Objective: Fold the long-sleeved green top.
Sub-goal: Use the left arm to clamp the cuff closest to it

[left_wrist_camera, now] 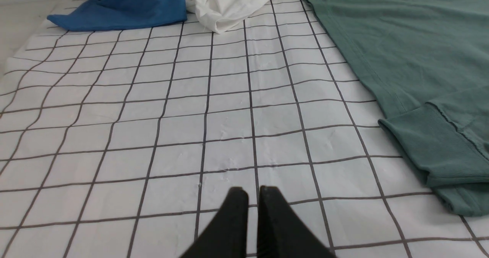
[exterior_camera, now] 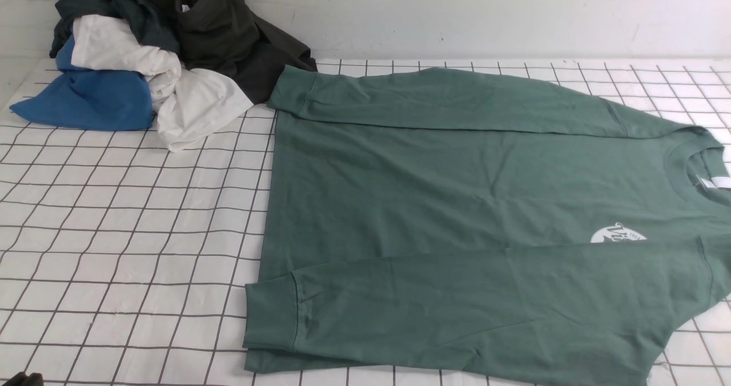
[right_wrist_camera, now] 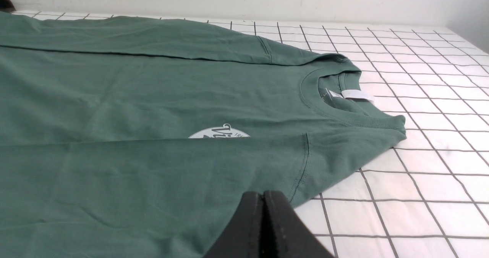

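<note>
**On the desk: sleeves in, crosswise folds left**

On the white grid-lined desk (exterior_camera: 143, 232) the large sage-green cotton long-sleeved top (exterior_camera: 457, 203) lies flat, both sleeves (exterior_camera: 445, 97) laid along its body; crosswise folds, I judge, are not yet done. My black left tool (left_wrist_camera: 254, 191) is pressed together, empty, over bare desk; the black right tool (right_wrist_camera: 263, 195), also pressed together, hangs by the top's near shoulder, pinching nothing.

From between the arms my front camera looks forward and down over the gridded table (exterior_camera: 125, 232), while my wrist cameras ride low and close behind the left gripper (left_wrist_camera: 254, 191) and right gripper (right_wrist_camera: 263, 194) — each shares the green long-sleeved top (exterior_camera: 457, 203) with it, cuff for the left, collar for the right.
</note>
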